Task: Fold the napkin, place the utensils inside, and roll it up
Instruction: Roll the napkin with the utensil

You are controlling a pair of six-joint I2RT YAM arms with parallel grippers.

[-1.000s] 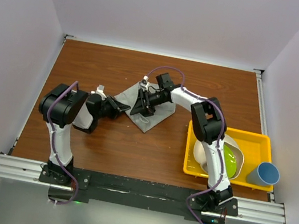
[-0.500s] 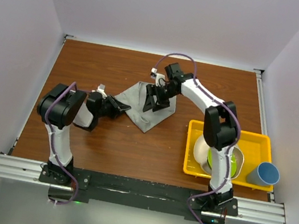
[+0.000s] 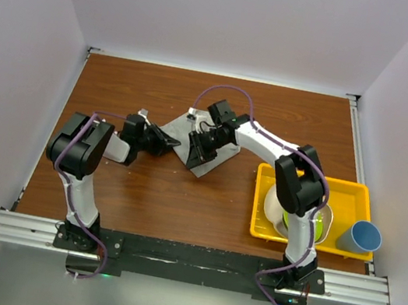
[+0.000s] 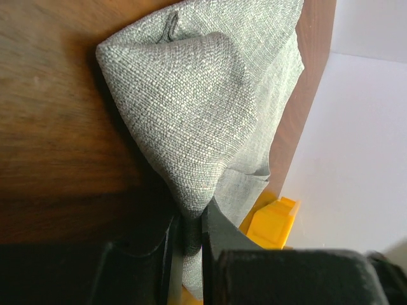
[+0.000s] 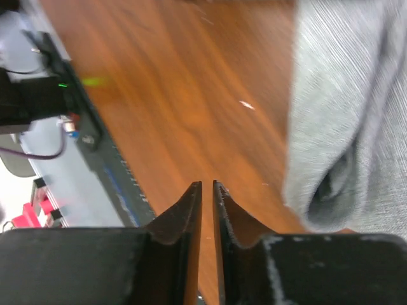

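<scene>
counter (image 3: 142, 189): brown wood; all the things are carried on it, and both arms reach in from its near edge.
yellow tray (image 3: 349, 189): placed at the right, well apart from the napkin; dishes are held in it, and a blue cup (image 3: 359, 237) stands inside it, at its right end.
napkin (image 3: 179, 128): found at the middle of the counter, toward the far side, between the two end effectors. It is not flat; a raised, tent-like fold is seen in the left wrist view (image 4: 191, 108). Its length runs roughly from left to right.
left end effector (image 3: 167, 144): pressed on the left corner of the napkin, which is pinched between the jaws (image 4: 191, 225).
right end effector (image 3: 197, 156): jaws brought almost together with nothing between them (image 5: 206, 187). Bare wood is seen under the tips.
key relation: the cloth (image 5: 343, 114) lies just beside the right end effector, on its far-right side, with a rolled lip close to the tips. It is judged that this free arm is the better placed to take the near edge, with the left corner held as the anchor.
spoon: not made out in any view, so its place cannot be told.
</scene>
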